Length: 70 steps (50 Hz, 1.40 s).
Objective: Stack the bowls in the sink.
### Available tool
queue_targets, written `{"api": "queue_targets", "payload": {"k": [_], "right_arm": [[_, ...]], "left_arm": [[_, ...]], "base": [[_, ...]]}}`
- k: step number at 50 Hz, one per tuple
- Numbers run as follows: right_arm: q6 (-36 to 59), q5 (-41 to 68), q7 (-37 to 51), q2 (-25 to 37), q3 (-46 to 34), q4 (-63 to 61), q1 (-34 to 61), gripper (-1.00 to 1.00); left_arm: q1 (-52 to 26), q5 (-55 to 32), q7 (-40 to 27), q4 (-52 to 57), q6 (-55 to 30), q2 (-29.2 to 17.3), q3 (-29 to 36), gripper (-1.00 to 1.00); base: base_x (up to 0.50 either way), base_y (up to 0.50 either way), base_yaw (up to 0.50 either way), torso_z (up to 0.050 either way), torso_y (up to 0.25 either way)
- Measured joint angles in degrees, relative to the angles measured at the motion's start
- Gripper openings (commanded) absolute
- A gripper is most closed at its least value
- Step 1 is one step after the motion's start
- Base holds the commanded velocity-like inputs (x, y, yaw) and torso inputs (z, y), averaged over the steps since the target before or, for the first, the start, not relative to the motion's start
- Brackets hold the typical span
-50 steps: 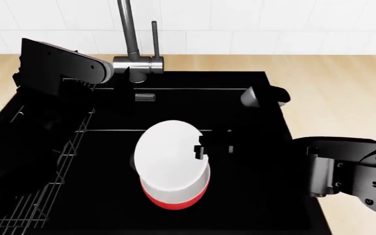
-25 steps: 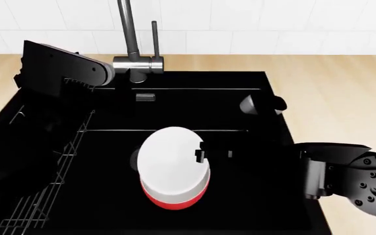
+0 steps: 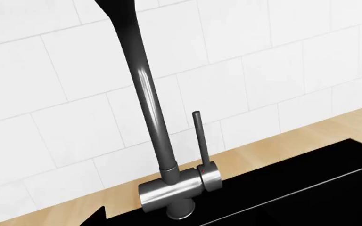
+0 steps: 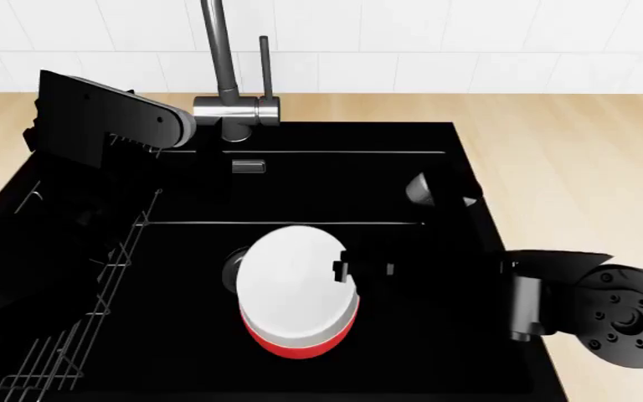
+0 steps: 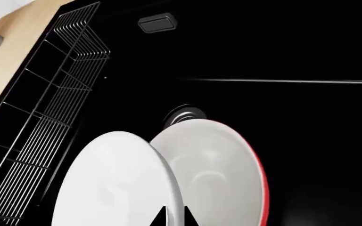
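My right gripper [image 4: 350,266] pinches the rim of the white bowl [image 4: 294,280], which I hold tilted above the red bowl [image 4: 299,339]. From my head camera the white bowl covers nearly all of the red one, leaving only a red crescent at the near edge. In my right wrist view the white bowl [image 5: 121,183] stands on edge beside the red bowl [image 5: 216,174], whose white inside lies open; whether the two touch I cannot tell. Only the dark tips of my fingers [image 5: 168,217] show there, at the white rim.

The red bowl sits on the floor of the black sink [image 4: 411,172], just beside the round drain [image 5: 184,114], which the bowls half hide in the head view. The wire rack [image 4: 70,335] runs along the left side, partly behind my left arm [image 4: 98,117].

My left gripper is black against black, and I cannot tell whether it is spread or pressed together. Its wrist camera shows the steel tap [image 3: 171,188], cut off at the top, the white tiles [image 3: 263,47] and a strip of wooden bench [image 3: 275,146].
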Motion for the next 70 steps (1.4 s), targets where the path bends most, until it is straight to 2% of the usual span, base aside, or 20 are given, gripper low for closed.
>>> {"api": "queue_targets", "payload": {"k": [70], "right_arm": [[1.09,-0.09,-3.23,-4.57,-0.81,8.98,-5.32,-1.00]], "left_arm": [[0.36,0.12,0.26,-0.16,0.69,-0.38,0.43,1.00]], "base": [[0.00,0.00,0.00,0.000,0.000]]}}
